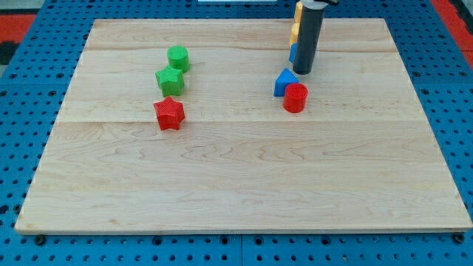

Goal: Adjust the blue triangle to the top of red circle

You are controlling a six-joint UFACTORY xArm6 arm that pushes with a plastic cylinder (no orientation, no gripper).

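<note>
The blue triangle [284, 81] lies on the wooden board right of centre, touching the upper left side of the red circle [295, 97]. My tip [303, 72] is at the lower end of the dark rod, just above and to the right of the blue triangle, a small gap from it. The rod rises to the view's top edge.
A green circle [178, 58], a green block [169, 80] and a red star [169, 113] sit left of centre. Behind the rod, partly hidden, are yellow blocks [295, 31] and a blue block [293, 53]. A blue pegboard [29, 148] surrounds the board.
</note>
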